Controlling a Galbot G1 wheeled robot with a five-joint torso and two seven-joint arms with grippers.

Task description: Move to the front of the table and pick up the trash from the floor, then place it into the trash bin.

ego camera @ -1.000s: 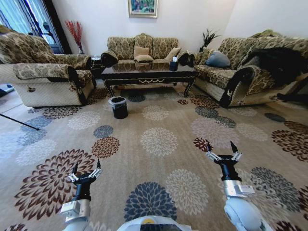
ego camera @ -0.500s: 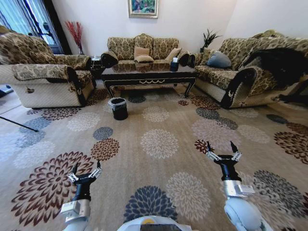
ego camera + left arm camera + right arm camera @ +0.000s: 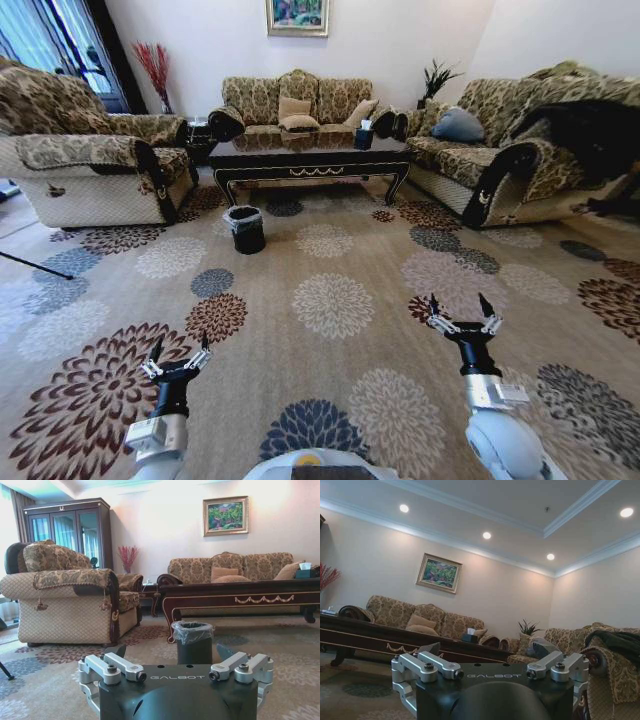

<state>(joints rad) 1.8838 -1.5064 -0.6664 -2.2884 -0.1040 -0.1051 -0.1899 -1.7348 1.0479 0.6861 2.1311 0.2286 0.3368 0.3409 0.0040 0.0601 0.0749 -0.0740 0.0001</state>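
The dark wooden table [image 3: 310,156] stands ahead of me between the sofas, seen again as the table [image 3: 240,593] and the table [image 3: 380,639] in the wrist views. The black trash bin [image 3: 246,228] with its clear bag stands on the patterned floor [image 3: 330,262] before the table's left end; the left wrist view faces the bin [image 3: 193,641]. I cannot pick out any trash on the carpet from here. My left gripper [image 3: 178,352] [image 3: 171,655] and right gripper [image 3: 462,312] [image 3: 485,651] hang open and empty, high over the carpet, well short of the table.
An armchair [image 3: 90,165] stands on the left, a sofa [image 3: 295,100] behind the table and another sofa [image 3: 520,140] on the right. A black tissue box [image 3: 361,136] sits on the table's right part. Wide open carpet lies between me and the bin.
The whole head view has shifted slightly: the camera has moved toward the table, and the armchair and carpet medallions have slid outward. Both arms hold the same pose.
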